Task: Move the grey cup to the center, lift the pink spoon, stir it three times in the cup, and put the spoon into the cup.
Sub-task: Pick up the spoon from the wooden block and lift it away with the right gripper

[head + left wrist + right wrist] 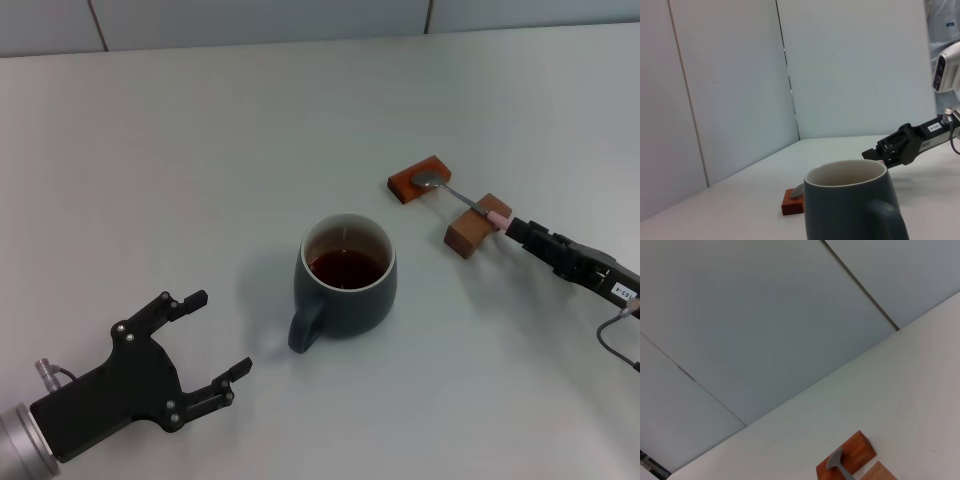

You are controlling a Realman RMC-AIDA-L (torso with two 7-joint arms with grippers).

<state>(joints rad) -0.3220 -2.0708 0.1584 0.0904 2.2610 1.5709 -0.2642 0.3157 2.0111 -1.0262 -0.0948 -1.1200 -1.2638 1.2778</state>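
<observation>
The grey cup [345, 275] stands at the table's middle with dark reddish-brown liquid, its handle toward my left gripper; it also fills the front of the left wrist view [850, 205]. The pink spoon [462, 198] lies across two wooden blocks, its bowl on the far one and its pink handle on the near one. My right gripper [517, 229] is closing on the end of the pink handle and shows in the left wrist view [879, 156]. My left gripper [218, 333] is open and empty, just left of and in front of the cup's handle.
The two reddish-brown wooden blocks [420, 178] [478, 225] stand right of and behind the cup. The far block [846, 457] and the spoon's bowl show in the right wrist view. Wall panels run along the table's far edge.
</observation>
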